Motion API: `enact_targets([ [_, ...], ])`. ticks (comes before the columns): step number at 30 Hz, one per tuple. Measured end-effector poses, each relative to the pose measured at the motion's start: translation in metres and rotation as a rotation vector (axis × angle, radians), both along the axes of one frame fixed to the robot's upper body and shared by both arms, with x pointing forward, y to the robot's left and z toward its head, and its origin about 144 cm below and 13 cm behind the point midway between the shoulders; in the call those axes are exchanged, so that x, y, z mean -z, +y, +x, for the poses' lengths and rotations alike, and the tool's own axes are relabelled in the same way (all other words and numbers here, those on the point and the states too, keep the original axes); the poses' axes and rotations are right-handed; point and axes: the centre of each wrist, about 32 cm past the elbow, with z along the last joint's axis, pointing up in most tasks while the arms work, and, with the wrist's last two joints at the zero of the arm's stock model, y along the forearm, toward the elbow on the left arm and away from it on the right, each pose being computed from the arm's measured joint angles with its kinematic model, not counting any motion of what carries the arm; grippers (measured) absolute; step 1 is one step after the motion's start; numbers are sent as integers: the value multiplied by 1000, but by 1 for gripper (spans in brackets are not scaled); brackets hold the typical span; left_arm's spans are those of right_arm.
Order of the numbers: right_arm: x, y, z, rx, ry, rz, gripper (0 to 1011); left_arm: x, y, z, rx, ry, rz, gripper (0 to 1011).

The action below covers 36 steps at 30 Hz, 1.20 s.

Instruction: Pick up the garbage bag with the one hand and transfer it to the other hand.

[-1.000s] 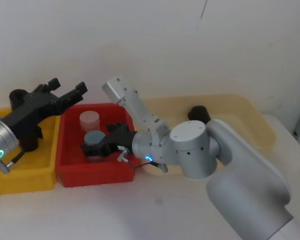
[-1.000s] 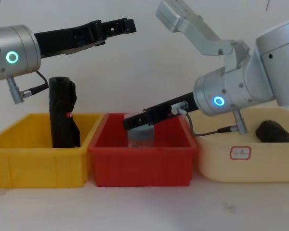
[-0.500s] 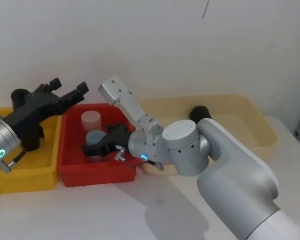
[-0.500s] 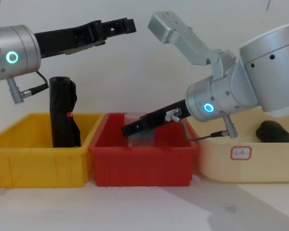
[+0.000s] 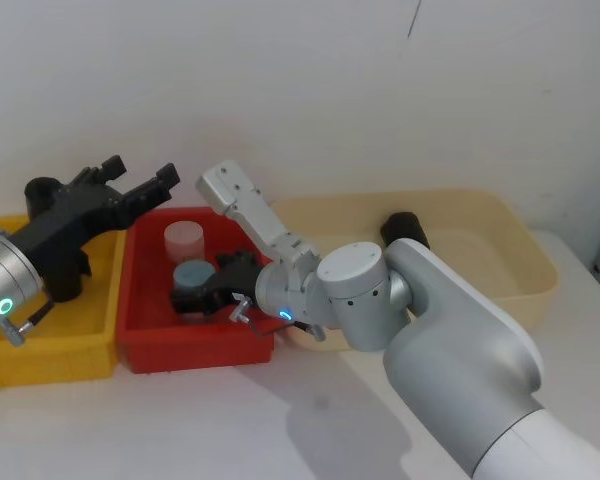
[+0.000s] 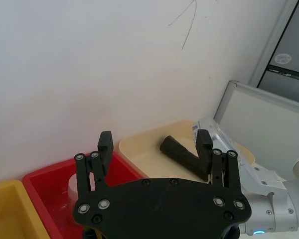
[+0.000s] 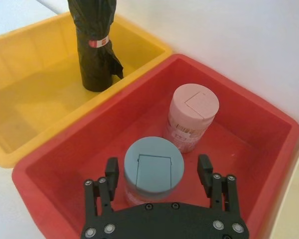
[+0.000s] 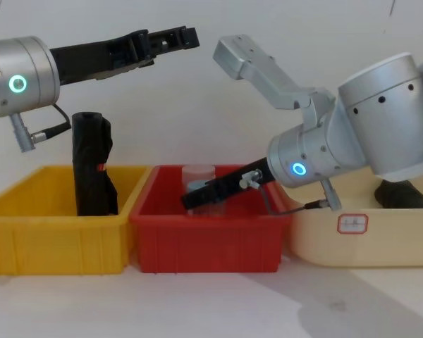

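Note:
The garbage bag (image 8: 93, 165) is a black roll with a red band (image 7: 95, 45), standing upright in the yellow bin (image 8: 49, 239) and rising above its rim. My left gripper (image 8: 176, 36), on the green-ringed arm, hangs open in the air above and beyond the bag, not touching it (image 5: 138, 172) (image 6: 155, 142). My right gripper (image 7: 158, 167), on the blue-ringed arm, reaches down into the red bin (image 7: 50, 169). It is open, with one finger on each side of a blue-lidded jar (image 7: 153, 172) (image 8: 190, 202).
A pink-lidded jar (image 7: 192, 114) stands behind the blue-lidded one in the red bin. A cream bin (image 5: 520, 250) at the right holds another black roll (image 5: 402, 228) lying down. The right arm's elbow (image 5: 230, 190) sticks up over the red bin.
The right arm has swung left and lower, sinking its gripper deeper into the red bin around the blue-lidded jar. The left gripper and the bag have not moved.

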Motion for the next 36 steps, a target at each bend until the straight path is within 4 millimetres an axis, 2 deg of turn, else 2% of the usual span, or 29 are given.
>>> enact_targets([
  [4, 2, 0, 2, 3, 0, 3, 914, 0, 0, 0, 0, 0, 0, 1001],
  [6, 3, 0, 3, 5, 1, 7, 841, 0, 0, 0, 0, 0, 0, 1001],
  [7, 3, 0, 3, 5, 1, 7, 841, 0, 0, 0, 0, 0, 0, 1001],
  [13, 4, 0, 5, 13, 8, 14, 669, 0, 0, 0, 0, 0, 0, 1001],
  [27, -1, -7, 3, 40, 36, 97, 668, 0, 0, 0, 0, 0, 0, 1001],
  [36, -18, -21, 0, 90, 11, 216, 668, 0, 0, 0, 0, 0, 0, 1001],
])
